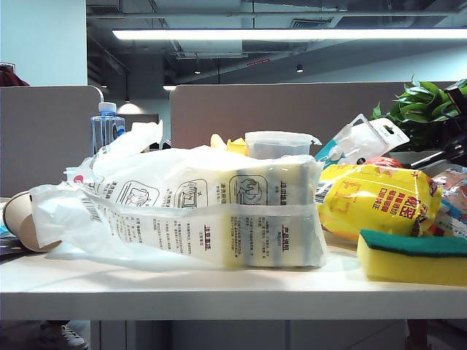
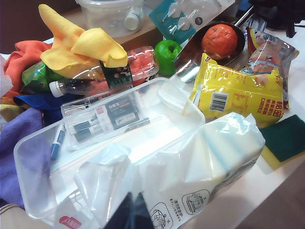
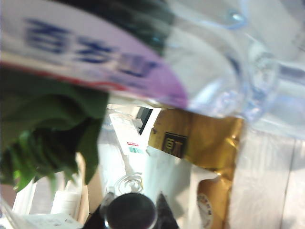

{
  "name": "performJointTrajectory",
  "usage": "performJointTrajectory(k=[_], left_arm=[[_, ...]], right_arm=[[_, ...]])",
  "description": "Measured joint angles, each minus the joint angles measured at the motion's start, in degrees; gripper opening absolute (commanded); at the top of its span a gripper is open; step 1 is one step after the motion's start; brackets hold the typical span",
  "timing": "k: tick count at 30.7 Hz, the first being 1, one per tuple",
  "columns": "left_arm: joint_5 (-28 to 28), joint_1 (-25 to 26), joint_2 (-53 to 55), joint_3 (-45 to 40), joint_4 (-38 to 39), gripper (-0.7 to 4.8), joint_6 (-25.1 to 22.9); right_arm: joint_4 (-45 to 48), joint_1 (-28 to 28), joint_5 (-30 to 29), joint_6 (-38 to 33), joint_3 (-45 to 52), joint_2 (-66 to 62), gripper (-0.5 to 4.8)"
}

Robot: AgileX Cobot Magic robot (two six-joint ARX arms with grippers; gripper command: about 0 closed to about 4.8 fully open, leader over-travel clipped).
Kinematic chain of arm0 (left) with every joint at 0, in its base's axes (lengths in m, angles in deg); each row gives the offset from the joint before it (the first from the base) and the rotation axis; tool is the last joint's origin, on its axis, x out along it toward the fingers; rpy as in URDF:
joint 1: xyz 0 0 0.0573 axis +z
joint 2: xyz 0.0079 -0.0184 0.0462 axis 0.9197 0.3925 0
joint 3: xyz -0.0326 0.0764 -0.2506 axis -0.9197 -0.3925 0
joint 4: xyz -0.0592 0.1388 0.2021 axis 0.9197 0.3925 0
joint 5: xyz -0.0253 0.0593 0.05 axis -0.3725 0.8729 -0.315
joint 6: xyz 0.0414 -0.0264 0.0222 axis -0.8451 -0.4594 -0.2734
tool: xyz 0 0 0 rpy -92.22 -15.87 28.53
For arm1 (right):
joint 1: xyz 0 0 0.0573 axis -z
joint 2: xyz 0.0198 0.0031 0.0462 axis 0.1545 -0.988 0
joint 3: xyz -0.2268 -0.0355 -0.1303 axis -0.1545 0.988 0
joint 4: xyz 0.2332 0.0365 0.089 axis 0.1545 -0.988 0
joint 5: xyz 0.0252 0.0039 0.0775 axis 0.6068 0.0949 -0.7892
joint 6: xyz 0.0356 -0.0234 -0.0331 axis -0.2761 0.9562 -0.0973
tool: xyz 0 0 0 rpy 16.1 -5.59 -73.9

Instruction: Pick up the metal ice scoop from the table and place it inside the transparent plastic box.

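The metal ice scoop (image 2: 198, 57) lies at the far side of the clutter with an orange (image 2: 219, 40) in its bowl. Its thin handle (image 2: 243, 16) runs toward my dark right arm (image 2: 279, 14). In the right wrist view my right gripper (image 3: 134, 204) is shut on a round, shiny-rimmed end that looks like that handle. The transparent plastic box (image 2: 159, 136) lies open in the middle, with a marker pack (image 2: 107, 117) and a pen inside. My left gripper (image 2: 133, 212) hovers over the box's near end, tips together, holding nothing. The exterior view hides the scoop behind bags.
A white bag of sponges (image 1: 219, 211) covers the table's (image 1: 219, 292) front. Beside it are a yellow snack bag (image 1: 379, 200), a yellow-green sponge (image 1: 412, 255), paper cups (image 1: 25, 219) and a water bottle (image 1: 106, 127). Cloths, a green apple (image 2: 167, 51) and a lidded tub (image 2: 109, 14) crowd the back.
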Motion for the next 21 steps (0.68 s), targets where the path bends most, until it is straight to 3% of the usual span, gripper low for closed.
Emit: performJointTrajectory(k=[15, 21], left_arm=[[0.0, 0.0, 0.0, 0.0, 0.0, -0.05, 0.0], [0.0, 0.0, 0.0, 0.0, 0.0, -0.05, 0.0]], right_arm=[[-6.0, -0.4, 1.7, 16.6, 0.0, 12.2, -0.03], [-6.5, -0.4, 2.7, 17.7, 0.0, 16.6, -0.03]])
